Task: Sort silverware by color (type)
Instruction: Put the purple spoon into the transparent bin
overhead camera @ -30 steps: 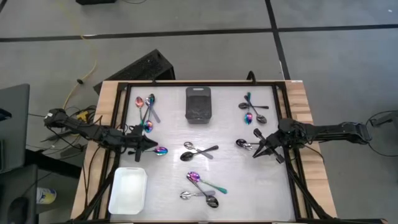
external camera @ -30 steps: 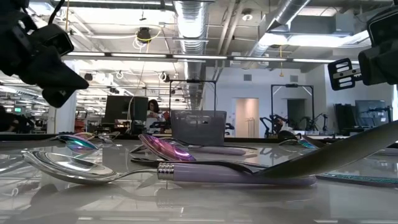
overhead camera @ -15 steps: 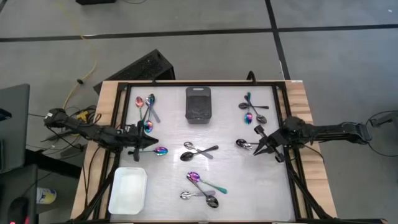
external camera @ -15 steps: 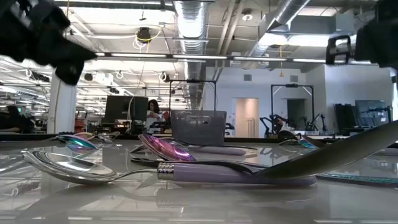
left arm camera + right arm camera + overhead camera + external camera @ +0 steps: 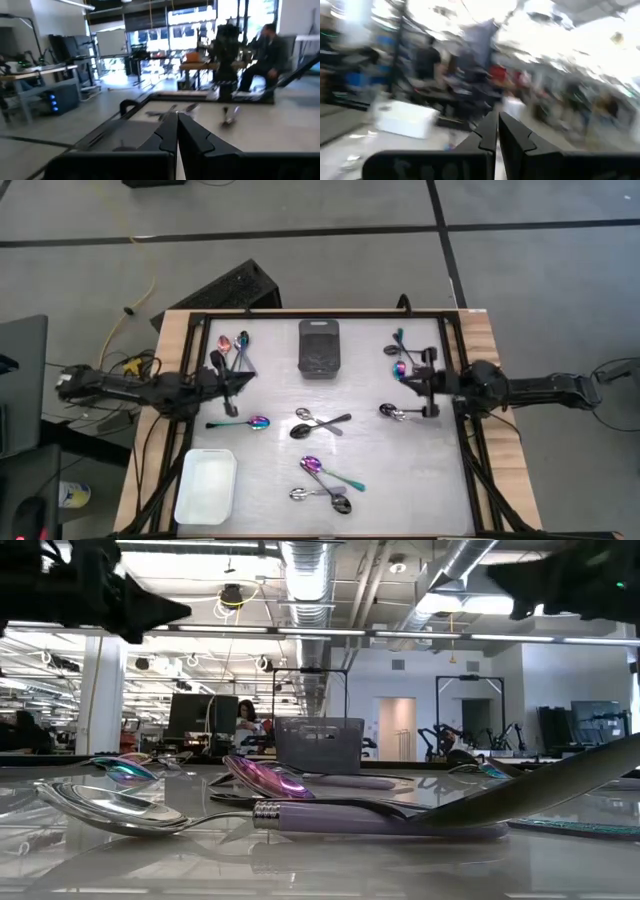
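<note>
Both arms raised over the pale tabletop point(image 5: 280, 480), fingers pressed together, holding nothing.
Slim iridescent rainbow metal spoon point(image 5: 240, 422) lies crosswise just below the left gripper point(image 5: 235, 381), the nearer; right gripper point(image 5: 412, 383) is well apart.

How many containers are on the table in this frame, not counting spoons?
2. The black bin sits mid-table along the top edge of the high view. The white tray lies in the bottom corner on the left arm's side. None seems hidden.

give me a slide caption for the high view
Both grippers, left and right, shut and empty above scattered spoons.
</note>
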You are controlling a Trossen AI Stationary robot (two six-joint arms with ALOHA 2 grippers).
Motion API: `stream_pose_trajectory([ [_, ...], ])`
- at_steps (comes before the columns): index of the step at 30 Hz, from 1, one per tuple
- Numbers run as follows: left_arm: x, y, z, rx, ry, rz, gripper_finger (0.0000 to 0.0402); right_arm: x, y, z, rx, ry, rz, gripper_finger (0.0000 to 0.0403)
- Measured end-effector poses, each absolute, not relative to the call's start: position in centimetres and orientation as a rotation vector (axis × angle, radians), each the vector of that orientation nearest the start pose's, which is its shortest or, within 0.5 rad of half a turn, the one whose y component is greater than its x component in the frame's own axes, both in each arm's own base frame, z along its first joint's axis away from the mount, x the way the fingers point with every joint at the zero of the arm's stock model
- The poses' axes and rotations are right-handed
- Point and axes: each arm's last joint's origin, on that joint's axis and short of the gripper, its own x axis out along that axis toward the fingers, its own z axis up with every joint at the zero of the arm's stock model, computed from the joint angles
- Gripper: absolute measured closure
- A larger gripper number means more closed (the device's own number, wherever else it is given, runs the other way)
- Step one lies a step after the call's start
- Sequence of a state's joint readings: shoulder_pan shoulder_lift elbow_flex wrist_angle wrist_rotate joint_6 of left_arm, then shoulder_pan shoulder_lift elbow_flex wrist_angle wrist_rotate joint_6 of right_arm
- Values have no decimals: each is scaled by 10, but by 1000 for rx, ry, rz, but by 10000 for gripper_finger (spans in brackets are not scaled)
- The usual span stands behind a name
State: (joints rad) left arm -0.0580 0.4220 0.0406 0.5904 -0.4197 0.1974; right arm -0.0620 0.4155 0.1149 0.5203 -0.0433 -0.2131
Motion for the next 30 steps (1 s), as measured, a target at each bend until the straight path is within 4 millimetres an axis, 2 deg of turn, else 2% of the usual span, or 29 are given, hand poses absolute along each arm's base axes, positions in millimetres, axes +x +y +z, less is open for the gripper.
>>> stream_pose_trajectory([
  [3,128,12,192,220,-114,371,386,139,-9,223,-199,-61,-82,355],
  [7,135,18,194,269,-72,335,346,155,-13,239,-118,185,-160,341],
  [10,141,18,198,295,-51,311,306,163,-12,251,-77,397,-153,321],
  [14,148,16,202,323,-35,264,246,172,-7,271,6,590,-163,287],
  [19,151,16,208,310,-40,271,181,179,2,285,217,852,-228,240],
  [23,152,16,213,308,-57,274,144,180,15,278,358,1088,-292,208],
  [27,152,16,216,306,-66,274,128,181,26,262,316,1277,-300,188],
  [30,152,16,216,320,-60,274,126,187,33,252,279,1355,-301,184],
])
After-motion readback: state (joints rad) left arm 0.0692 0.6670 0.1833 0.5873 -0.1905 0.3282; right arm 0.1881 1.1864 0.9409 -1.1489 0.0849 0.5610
